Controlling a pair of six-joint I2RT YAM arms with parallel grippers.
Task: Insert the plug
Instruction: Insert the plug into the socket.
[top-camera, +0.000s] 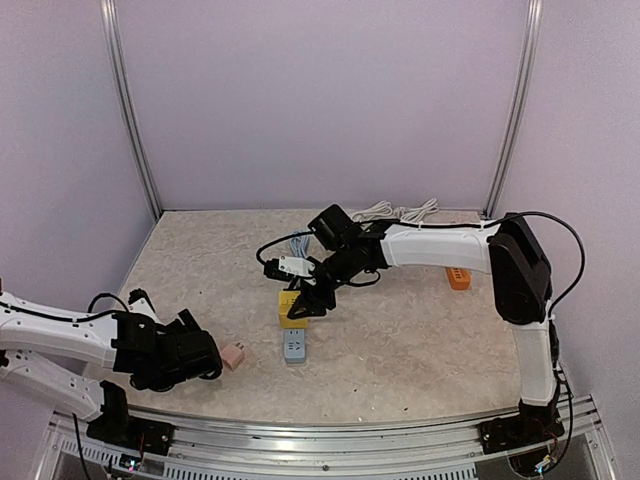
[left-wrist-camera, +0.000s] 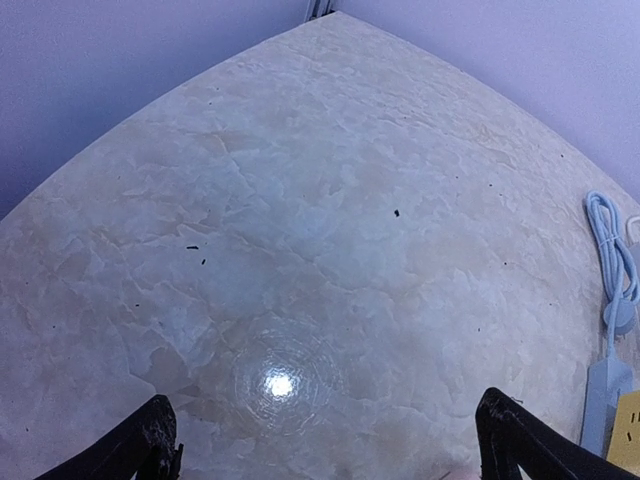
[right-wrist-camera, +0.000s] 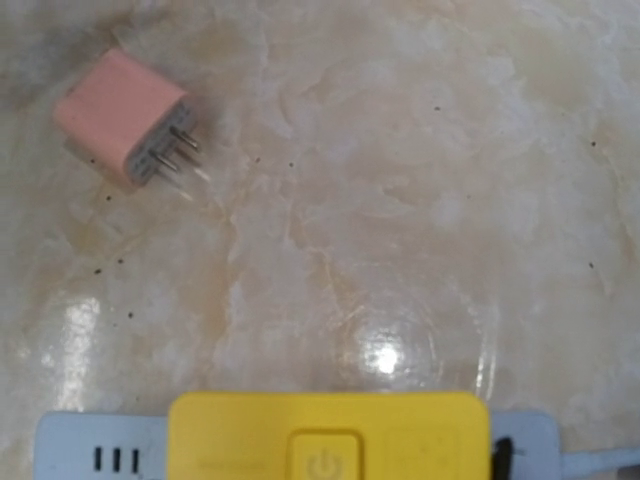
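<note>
A pink plug (top-camera: 232, 355) lies on its side on the table, prongs bare, and shows again in the right wrist view as the pink plug (right-wrist-camera: 125, 118). My left gripper (top-camera: 205, 356) is just left of it and stands wide open. Its jaws (left-wrist-camera: 330, 445) hold nothing and the left wrist view shows only a bit of the plug at its bottom edge. My right gripper (top-camera: 303, 303) is shut on a yellow block with a power button (right-wrist-camera: 325, 435), held over the far end of a blue-grey power strip (top-camera: 294, 347). One dark fingertip (right-wrist-camera: 500, 460) shows at the block's right side.
The strip's pale cable (top-camera: 285, 243) runs toward the back. White cable coils (top-camera: 400, 212) lie by the rear wall. An orange piece (top-camera: 458, 277) sits under the right arm's forearm. In the left wrist view the strip (left-wrist-camera: 605, 392) and the coiled cable (left-wrist-camera: 613, 250) are at the right edge.
</note>
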